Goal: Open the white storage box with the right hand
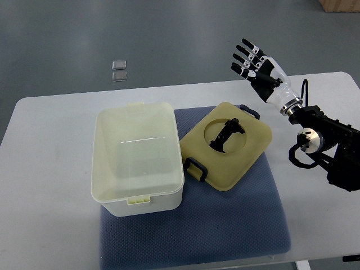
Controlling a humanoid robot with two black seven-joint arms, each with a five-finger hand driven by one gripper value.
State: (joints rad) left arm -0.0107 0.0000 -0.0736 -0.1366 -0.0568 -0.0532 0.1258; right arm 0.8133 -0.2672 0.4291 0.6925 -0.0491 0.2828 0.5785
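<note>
The white storage box [138, 160] sits open on the blue mat [247, 225] — lid [228, 143] beside it; the right hand [256, 67] hovers past the table's [45, 169] far edge, fingers spread, empty.

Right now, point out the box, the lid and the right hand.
box [107, 163], top view, left wall
lid [247, 149], top view, bare top surface right of its round cutout
right hand [260, 73], top view, middle of the palm, fingers spread

The right hand [256, 64] has its fingers spread, but the arm behind them runs off the right edge. Well down-left of the fingertips, the box [138, 160] covers part of the blue mat [225, 225], and the mat's bottom edge is cut off too.
</note>
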